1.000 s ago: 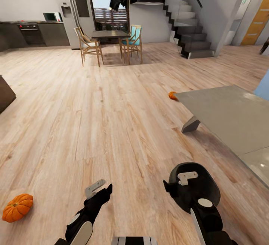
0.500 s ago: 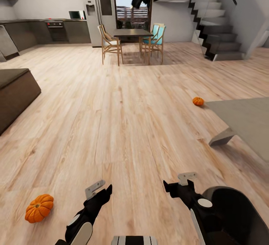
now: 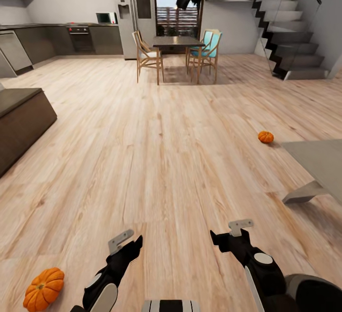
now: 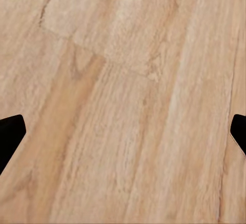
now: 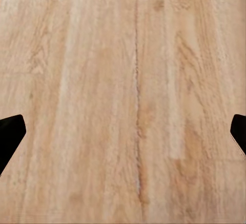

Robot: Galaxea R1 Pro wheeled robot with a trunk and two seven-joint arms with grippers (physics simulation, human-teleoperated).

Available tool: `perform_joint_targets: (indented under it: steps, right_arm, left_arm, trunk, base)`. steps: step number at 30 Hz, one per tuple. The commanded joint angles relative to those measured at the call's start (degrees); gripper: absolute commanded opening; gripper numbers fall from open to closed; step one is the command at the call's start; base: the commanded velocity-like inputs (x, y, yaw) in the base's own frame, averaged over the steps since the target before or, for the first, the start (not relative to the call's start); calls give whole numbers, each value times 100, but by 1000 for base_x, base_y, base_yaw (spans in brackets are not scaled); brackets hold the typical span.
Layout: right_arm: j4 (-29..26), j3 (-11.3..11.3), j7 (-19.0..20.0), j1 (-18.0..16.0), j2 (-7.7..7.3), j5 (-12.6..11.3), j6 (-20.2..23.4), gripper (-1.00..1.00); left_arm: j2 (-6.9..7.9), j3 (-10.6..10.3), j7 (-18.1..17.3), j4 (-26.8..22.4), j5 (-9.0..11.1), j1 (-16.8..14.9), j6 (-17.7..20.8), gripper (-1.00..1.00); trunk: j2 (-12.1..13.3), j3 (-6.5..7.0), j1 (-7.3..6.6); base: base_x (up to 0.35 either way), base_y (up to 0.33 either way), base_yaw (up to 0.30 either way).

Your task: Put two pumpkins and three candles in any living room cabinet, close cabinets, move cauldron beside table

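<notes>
Head view: a wide wooden floor (image 3: 156, 160) runs toward a kitchen and dining set. One pumpkin (image 3: 43, 287) lies on the floor just left of the left end effector (image 3: 124, 241); a second pumpkin (image 3: 265, 136) sits far ahead, near the grey tabletop (image 3: 323, 164). The cauldron (image 3: 316, 293) rests beside the right end effector (image 3: 237, 233). Both wrist views show fingertips spread wide over bare boards, holding nothing. A good pickup likely means turning toward the near pumpkin, centring it between the fingers, then descending.
</notes>
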Motion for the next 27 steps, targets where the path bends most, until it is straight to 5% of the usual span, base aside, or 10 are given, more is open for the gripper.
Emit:
perform_joint_targets:
  steps: [1, 10, 27]
  right_arm:
    - [0, -5, 0, -4, 0, 0, 15, 100]
    - [0, -40, -15, -58, 17, -18, 218, 100]
    - [0, -44, 11, -20, -14, -5, -117, 100]
  left_arm:
    - [0, -1, 0, 0, -1, -1, 0, 100]
    - [-8, 1, -25, 0, 2, -2, 0, 100]
    - [-9, 7, -47, 9, 2, -2, 22, 100]
  trunk:
    - [0, 0, 0]
    - [0, 0, 0]
    - [0, 0, 0]
  base:
    - [322, 0, 1]
    - [322, 0, 0]
    - [322, 0, 0]
